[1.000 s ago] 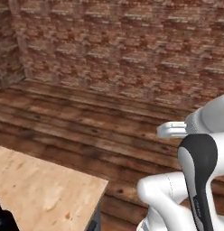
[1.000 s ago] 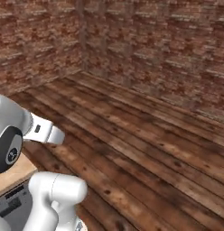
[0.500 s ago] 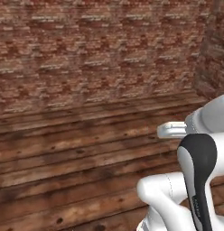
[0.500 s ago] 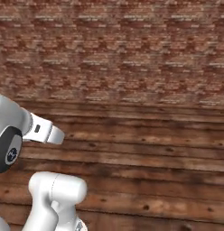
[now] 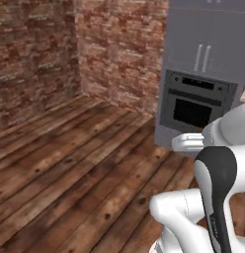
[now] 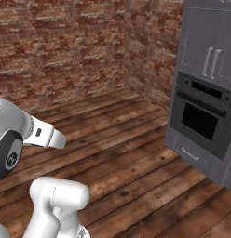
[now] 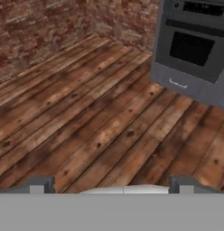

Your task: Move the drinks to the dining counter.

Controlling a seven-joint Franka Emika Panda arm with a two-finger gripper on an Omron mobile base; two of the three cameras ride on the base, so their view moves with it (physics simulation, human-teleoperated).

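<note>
One empty wide-open pincer [image 7: 111, 185] above floor [image 7: 86, 122]

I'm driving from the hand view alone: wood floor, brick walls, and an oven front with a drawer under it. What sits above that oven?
Observer: Above the oven are two grey cabinet doors, each with an upright bar handle near the seam between them.
Operator: Understood. How is the arm posed right now?
Observer: The arm is folded in close over the base. Its dark-faced link stands roughly upright, and a short white link sticks out sideways at about the height of the oven's drawer.
</note>
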